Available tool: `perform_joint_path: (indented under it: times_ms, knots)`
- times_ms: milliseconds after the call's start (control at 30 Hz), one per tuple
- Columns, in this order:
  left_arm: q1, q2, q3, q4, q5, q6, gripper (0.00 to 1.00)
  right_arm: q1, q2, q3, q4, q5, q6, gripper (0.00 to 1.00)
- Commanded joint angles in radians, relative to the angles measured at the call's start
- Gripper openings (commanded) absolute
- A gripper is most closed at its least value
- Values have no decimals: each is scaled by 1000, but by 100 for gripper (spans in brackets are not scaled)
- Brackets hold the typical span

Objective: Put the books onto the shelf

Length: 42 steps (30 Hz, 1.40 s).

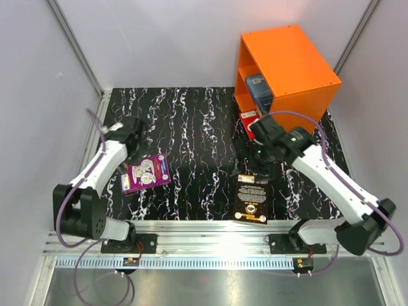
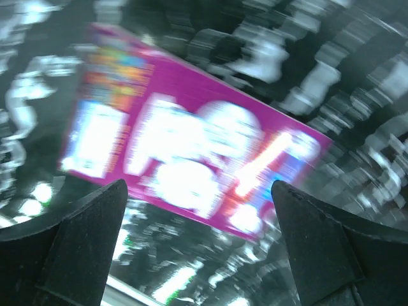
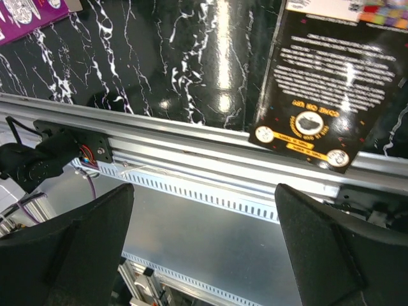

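**Top external view.** The orange shelf point(image 1: 287, 64) stands at the far right corner of the black marbled table point(image 1: 191, 121), its opening facing the table's middle. A grey-blue book point(image 1: 257, 88) sits in the upper compartment. A red-and-white book point(image 1: 249, 119) is at the lower opening, but my right arm hides part of it, so I cannot tell whether it is fully inside. Two books are not yet shelved. The purple-backed book point(image 1: 145, 173) lies flat just beside my left claw point(image 1: 136, 145). The black book with gold emblem point(image 1: 252, 199) lies flat near my right claw point(image 1: 254, 167), its near end over the table's front edge. I judge this the approach to a pick-up, with about half the task done.

**Left wrist view.** The picture is blurred. My left fingers point(image 2: 83, 242) are spread wide and hold nothing, and the purple-backed book spans the gap beyond them. The next move calls for a descent onto one long edge. Thin and flat as it is, I expect it will be hard to lift.

**Right wrist view.** My right fingers point(image 3: 319, 255) are likewise released and bare. The black book's corner overlaps the aluminium rail point(image 3: 191, 159), which offers an edge to take hold of. The left wall is close to my left arm. There is open tabletop between the two books, and my right forearm crosses in front of the shelf mouth.
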Motion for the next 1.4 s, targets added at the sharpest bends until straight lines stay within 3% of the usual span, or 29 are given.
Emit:
perform_joint_path:
  times_ms: [0,167,500,733,1000,1133,1367]
  knots:
    - [189,-48,-45,39,7,53,99,18,71,67,78,-75,-57,99]
    - [364,73,-42,68,2,119,99,21,109,87,77,-80,-71,99]
    - [365,330,68,150,45,204,99,20,22,-11,41,-39,-48,100]
    - [194,362,82,185,108,178,99,20,36,-14,40,-6,-66,100]
    - [-13,370,103,205,180,15,99,21,119,-5,103,-40,-85,100]
    - [-143,451,287,177,150,20,99,21,132,-25,136,-51,-82,100]
    - [-260,655,659,375,390,115,99,21,180,-28,172,-57,-106,100]
